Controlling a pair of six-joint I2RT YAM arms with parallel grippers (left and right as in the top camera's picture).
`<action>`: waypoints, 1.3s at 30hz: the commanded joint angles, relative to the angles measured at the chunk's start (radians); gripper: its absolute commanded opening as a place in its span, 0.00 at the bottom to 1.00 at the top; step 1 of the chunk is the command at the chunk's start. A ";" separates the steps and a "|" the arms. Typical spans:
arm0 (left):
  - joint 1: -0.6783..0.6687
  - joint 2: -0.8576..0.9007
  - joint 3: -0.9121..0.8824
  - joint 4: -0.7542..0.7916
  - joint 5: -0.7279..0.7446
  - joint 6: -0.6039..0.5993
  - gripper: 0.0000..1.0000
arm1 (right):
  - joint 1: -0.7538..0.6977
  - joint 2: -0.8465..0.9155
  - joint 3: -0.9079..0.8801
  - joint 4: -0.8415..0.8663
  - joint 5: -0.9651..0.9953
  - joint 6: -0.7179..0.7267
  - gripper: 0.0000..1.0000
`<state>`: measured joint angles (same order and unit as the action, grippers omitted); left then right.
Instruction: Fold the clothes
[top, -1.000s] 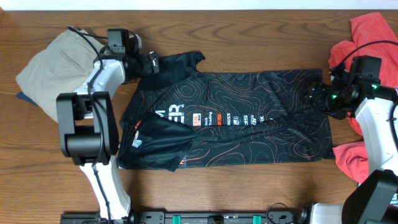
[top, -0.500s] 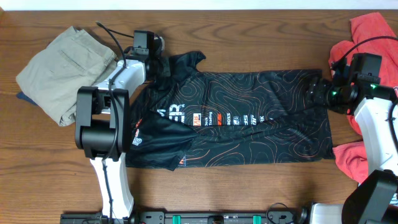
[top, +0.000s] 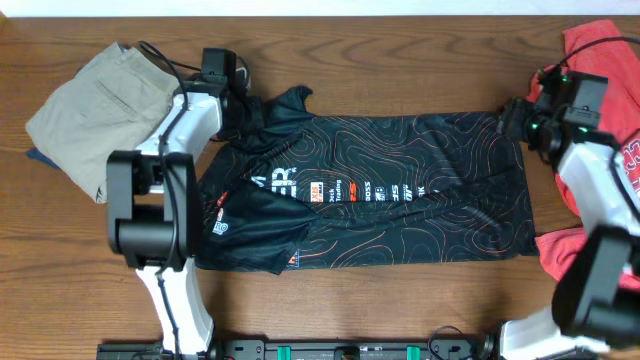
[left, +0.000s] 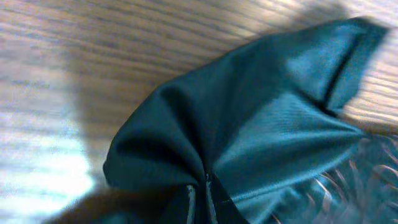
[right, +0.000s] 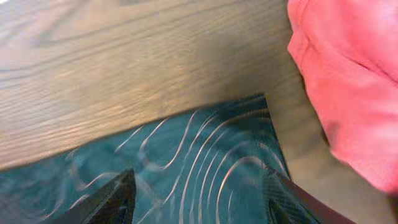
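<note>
While the jersey (top: 400, 190) is laid flat mid-counter (top: 380, 300), its far corners are met by both grippers.
L gripper (top: 250, 108): jaws pressed together, a bunched black fold pinched, near khaki trousers (top: 90, 110). R gripper (top: 512, 118): jaws spread over hem corner, red cloth (top: 600, 50) just beside.

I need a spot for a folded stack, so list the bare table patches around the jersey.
Bare table: the far strip above the jersey, the near strip in front of it, and the corner in front of the khaki trousers. Crowded: the right end, with red clothes and the right claw.
</note>
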<state>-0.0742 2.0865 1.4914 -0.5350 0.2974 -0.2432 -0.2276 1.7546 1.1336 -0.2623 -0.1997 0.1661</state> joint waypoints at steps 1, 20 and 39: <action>0.003 -0.041 0.000 -0.048 0.009 -0.017 0.06 | 0.018 0.100 -0.005 0.089 0.059 -0.016 0.65; 0.003 -0.040 -0.001 -0.094 0.008 -0.013 0.06 | 0.018 0.367 -0.002 0.407 0.098 0.039 0.01; 0.014 -0.280 -0.001 -0.477 -0.092 0.032 0.06 | -0.082 -0.085 -0.001 -0.322 0.239 0.058 0.01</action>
<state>-0.0673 1.8553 1.4891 -0.9592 0.2848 -0.2306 -0.2886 1.7176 1.1301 -0.5426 -0.0353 0.2077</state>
